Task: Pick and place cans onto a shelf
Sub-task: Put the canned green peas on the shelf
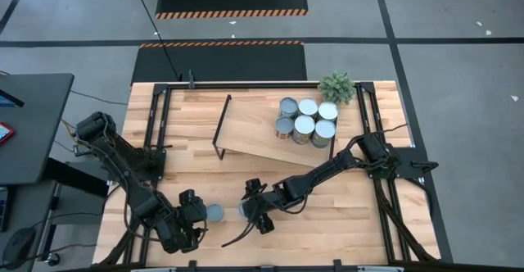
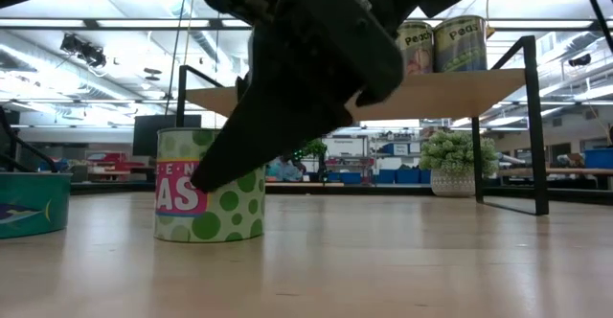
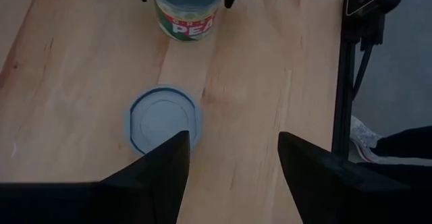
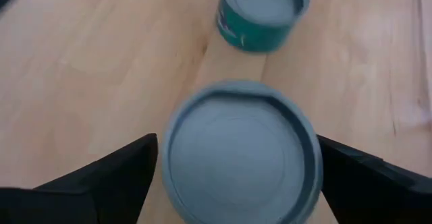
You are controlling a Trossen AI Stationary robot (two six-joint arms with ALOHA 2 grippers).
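The upright green polka-dot pea can with a grey-blue lid (image 4: pixel 241 151) stands on the tabletop between the right gripper (image 4: pixel 236 177)'s spread jaws, axis vertical, not yet clamped. The low teal can (image 3: pixel 163 118) lies just ahead of the open left gripper (image 3: pixel 233 163). Six cans already sit on the light-wood shelf (image 1: pixel 246 129).

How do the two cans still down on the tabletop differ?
The peas can is taller than the squat teal can. The peas can is green-dotted with pink lettering, while the teal can is teal-sided. The right gripper straddles the peas can, but the teal can sits free, ahead of the left gripper. Both stand upright.
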